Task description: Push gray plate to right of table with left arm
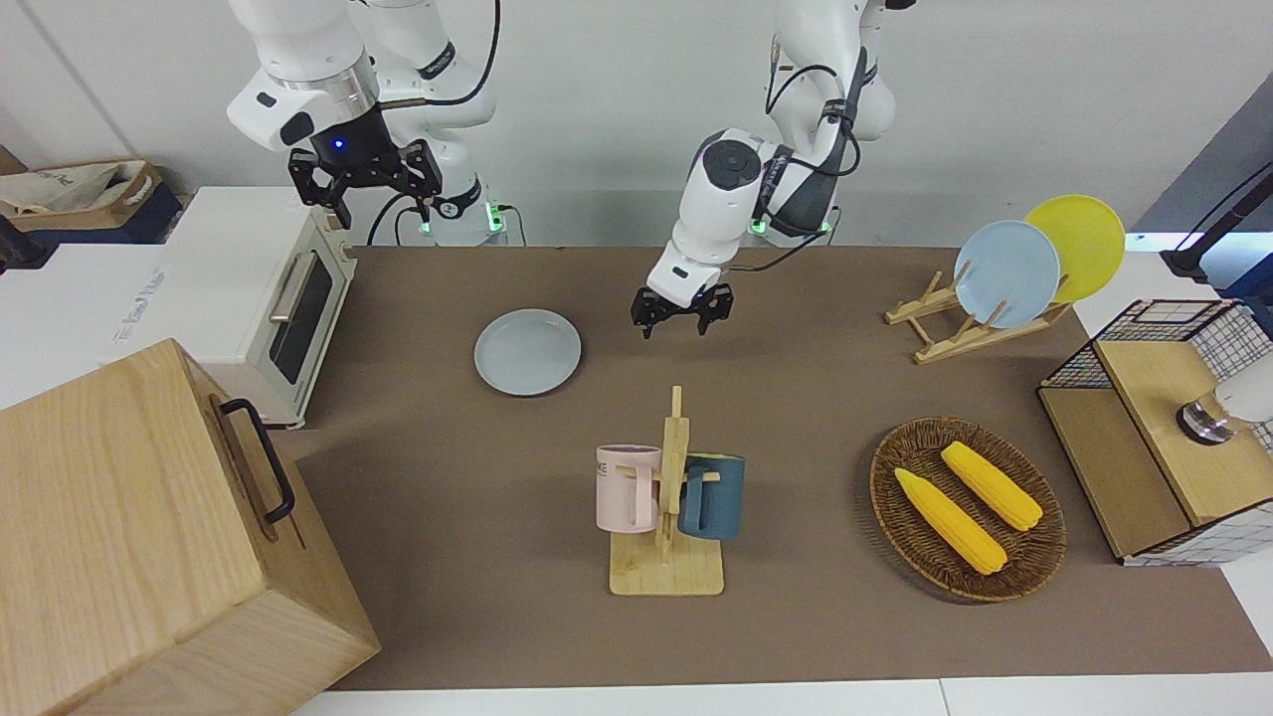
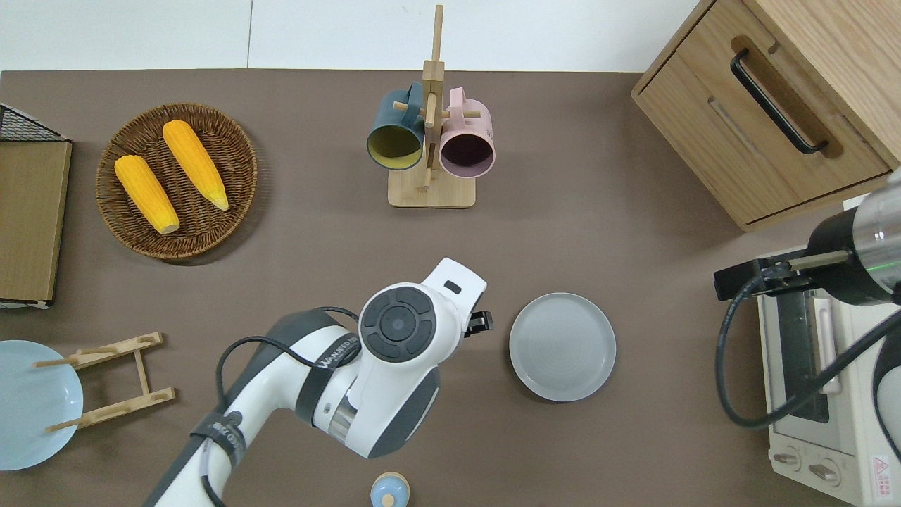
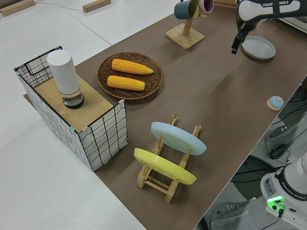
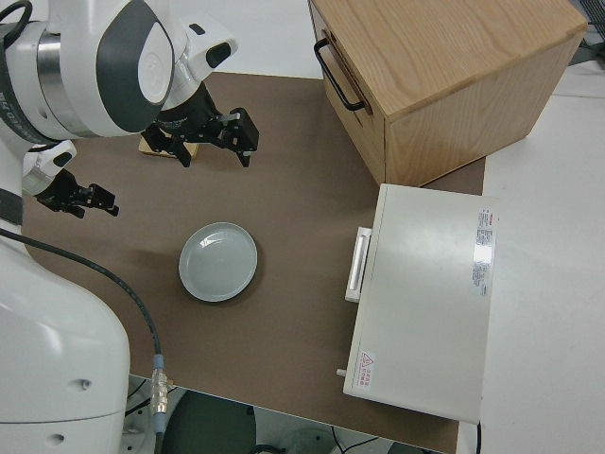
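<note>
The left gripper (image 3: 234,46) hangs beside the gray plate (image 3: 259,47).

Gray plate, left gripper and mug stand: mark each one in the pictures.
gray plate (image 2: 562,347): overhead view, middle of its flat well.
left gripper (image 1: 682,309): front view, midway between its open fingertips.
mug stand (image 1: 665,573): front view, bare part of its wooden base.

- Table (image 1: 816,617): matt brown top, cloth-like, smooth.
- Gray plate (image 1: 527,351): matt, smooth, ceramic-looking.
- Left arm (image 2: 366,373): glossy white plastic shell, dark gray caps.
- Mug rack (image 1: 668,557): pale bare wood.
- Basket (image 1: 1034,572): rough woven wicker.
- Cabinet (image 1: 119,517): light wood grain, black metal handle.
- Oven (image 4: 425,303): smooth white, slight sheen.
</note>
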